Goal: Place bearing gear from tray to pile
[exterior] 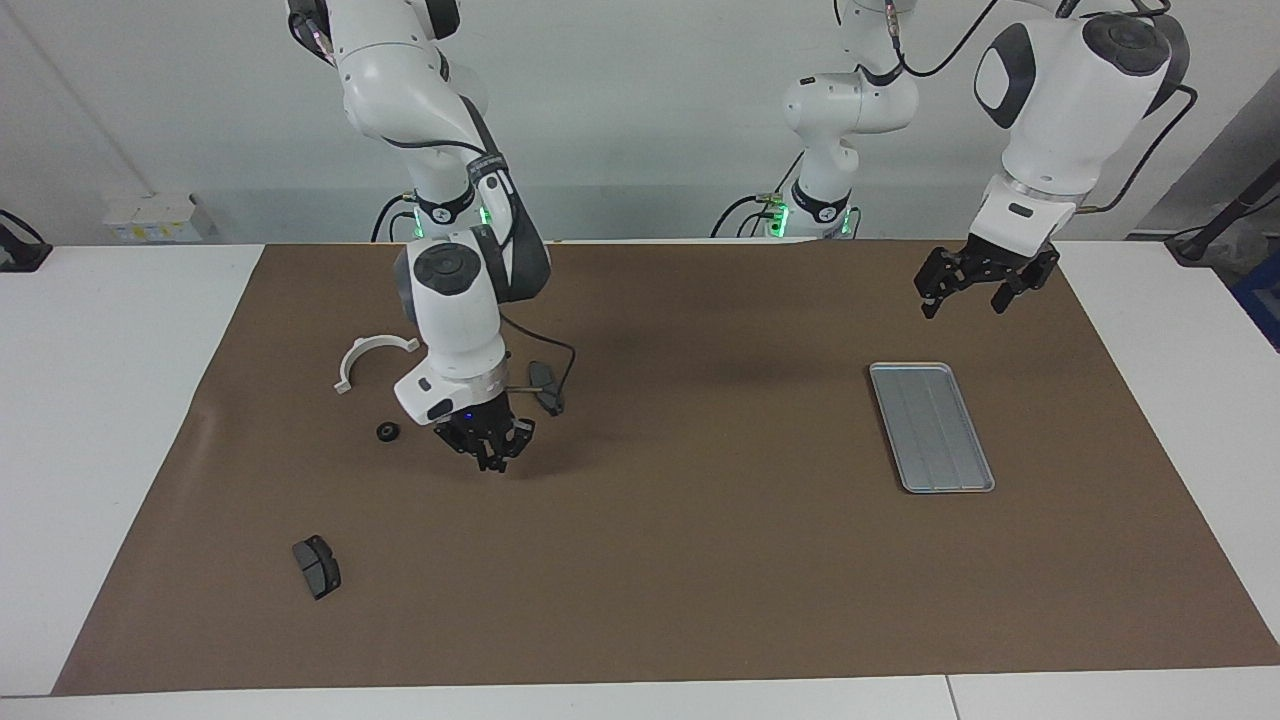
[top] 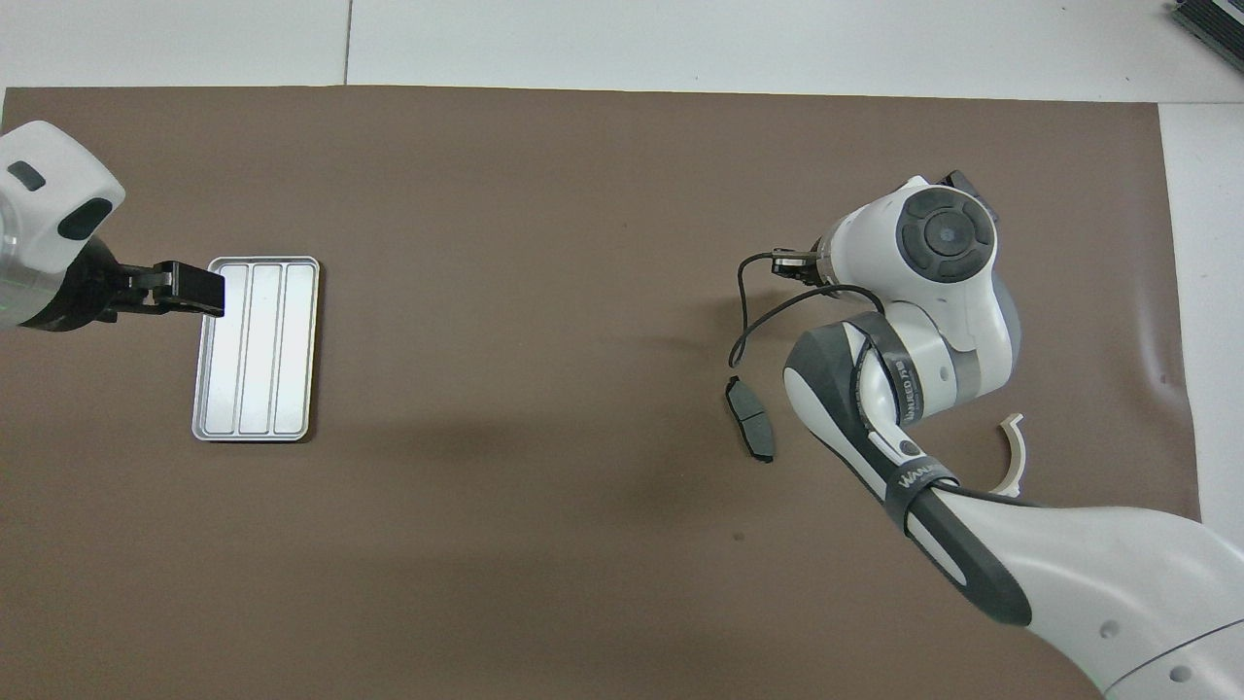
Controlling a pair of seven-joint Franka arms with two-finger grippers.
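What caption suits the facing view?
Right gripper shut above the mat among scattered parts; left gripper open, waiting near the tray.

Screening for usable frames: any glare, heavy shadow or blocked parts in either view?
Facing view: even light, soft shadow on the mat under the right gripper; tray without glare. Overhead view: tray shines bright but its grooves read; the right arm hides most of the pile, leaving one brake pad in full view.

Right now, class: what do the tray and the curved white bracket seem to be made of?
The tray: probably metal, silver-grey with a dull satin sheen, lengthwise grooves and a raised rim. The white bracket: likely plastic, a matte, evenly white, thin half-ring with end tabs. Neither is certain from looks alone.
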